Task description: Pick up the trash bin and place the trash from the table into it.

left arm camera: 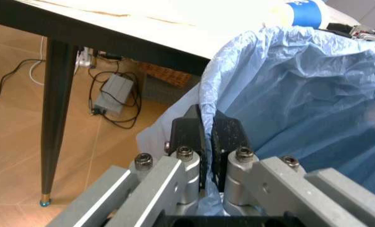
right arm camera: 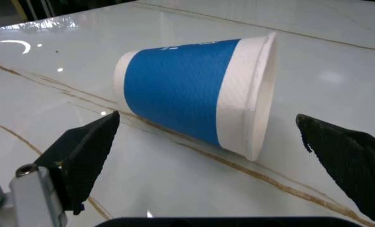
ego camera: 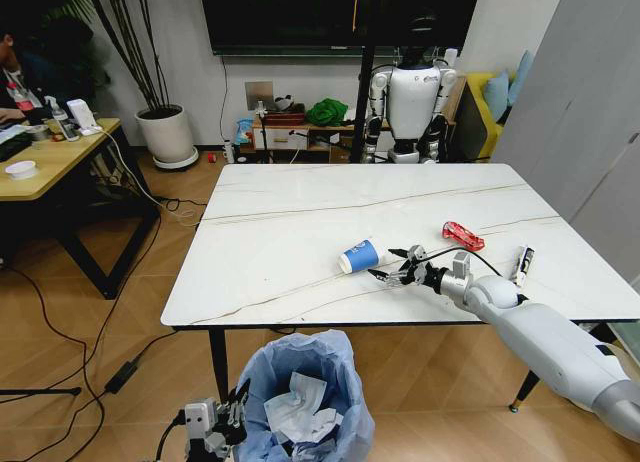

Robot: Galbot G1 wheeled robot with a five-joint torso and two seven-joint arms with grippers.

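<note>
We saw one paper cup point(ego camera: 359, 256) on its side, bare table point(ego camera: 300, 232) around | right gripper point(ego camera: 392, 273) gaped wide, empty, beside it | left gripper point(left arm camera: 206, 137) pinched the trash bin point(ego camera: 300, 382) rim below the table's edge.

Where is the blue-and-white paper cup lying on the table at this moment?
In the head view the paper cup lies on its side near the front edge of the marble table, just ahead of the open right end effector, with the red wrapper farther right.
</note>
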